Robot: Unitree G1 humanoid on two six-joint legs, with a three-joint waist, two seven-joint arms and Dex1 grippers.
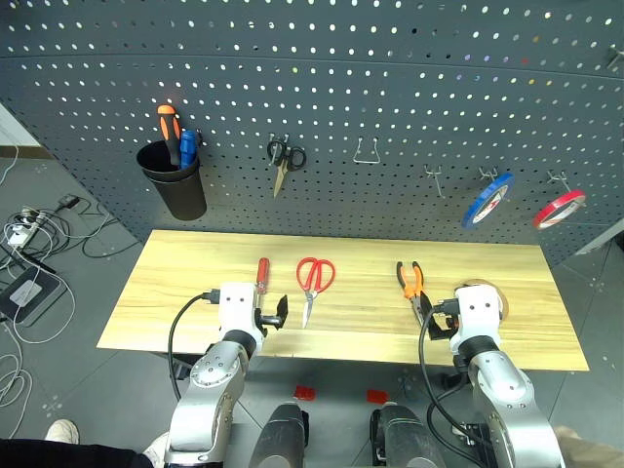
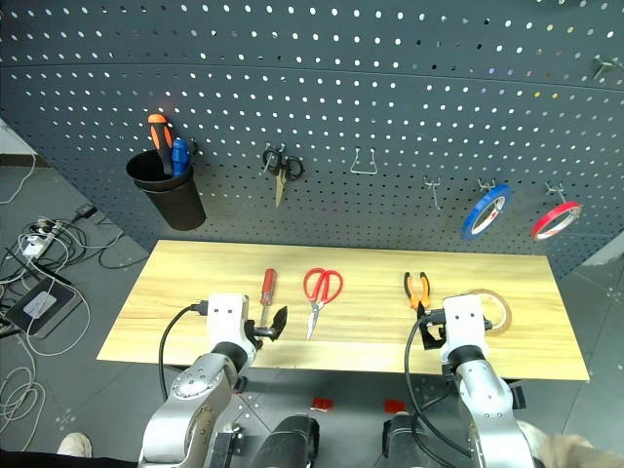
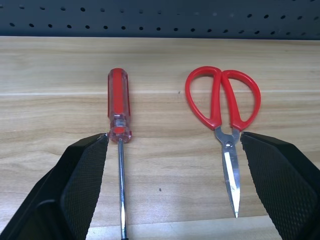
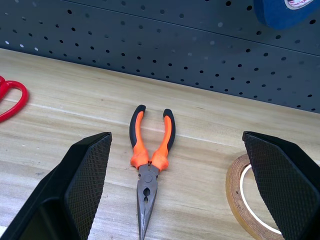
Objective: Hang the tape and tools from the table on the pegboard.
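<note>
The dark grey pegboard (image 1: 322, 88) fills the wall behind, dotted with holes and carrying metal hooks. On it hang a black cup (image 1: 175, 180) holding orange and blue handles (image 1: 175, 136), small black-handled scissors (image 1: 283, 161), a thin blue roll (image 1: 487, 200) and a thin red roll (image 1: 559, 209).

Below it stands the long pale wooden counter (image 1: 195, 268). Near its right end lies the wide yellow-tan tape (image 2: 490, 310), flat on the wood, partly hidden behind the right arm. Just to its left lie the orange-and-black pliers (image 4: 148, 160), handles toward the pegboard and nose toward the robot. Near the middle lie the red-handled scissors (image 3: 223, 107), blades shut and pointing toward the robot. Left of them, a little apart, lies the slim red-handled screwdriver (image 3: 119, 115), parallel to the scissors, its shaft toward the robot.

The left tool (image 3: 172, 185) hangs above the counter's near edge with its fingers spread wide and empty, the screwdriver and scissors lying ahead of them. The right tool (image 4: 177, 185) likewise stands wide open and empty, with the pliers ahead between its fingers and the tape beside its right finger.
</note>
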